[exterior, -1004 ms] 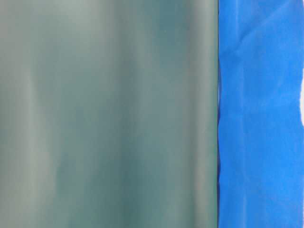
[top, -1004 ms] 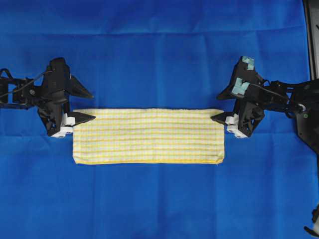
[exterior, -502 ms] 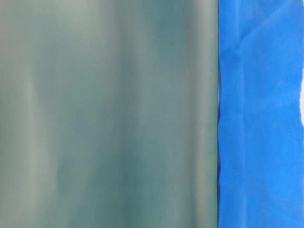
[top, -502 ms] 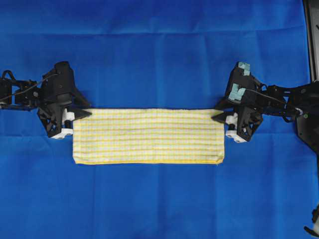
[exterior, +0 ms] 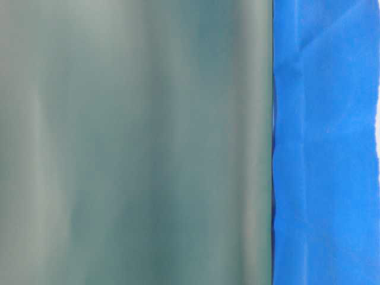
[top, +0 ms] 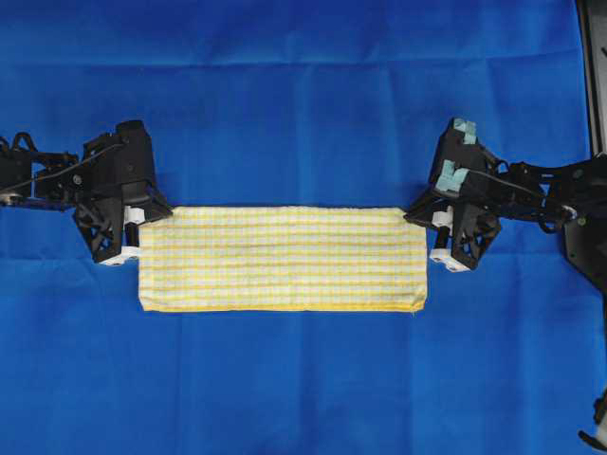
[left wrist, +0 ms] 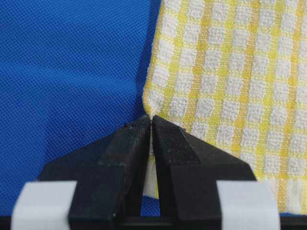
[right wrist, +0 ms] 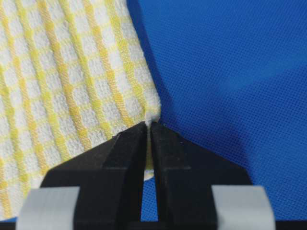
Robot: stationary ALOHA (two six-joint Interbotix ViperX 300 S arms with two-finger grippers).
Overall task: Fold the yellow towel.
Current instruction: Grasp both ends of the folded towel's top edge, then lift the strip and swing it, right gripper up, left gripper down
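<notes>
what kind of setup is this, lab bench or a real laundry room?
Likely a lab bench: a plain blue cloth covers the whole surface, two robot arms face each other, and one yellow towel lies staged between the left end effector and right end effector.

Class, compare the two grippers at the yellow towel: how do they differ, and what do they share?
The left gripper pinches the yellow towel's top-left corner; the right gripper pinches its top-right corner. The right gripper carries teal tape; the left gripper shows none. Both are shut on the cloth.
</notes>
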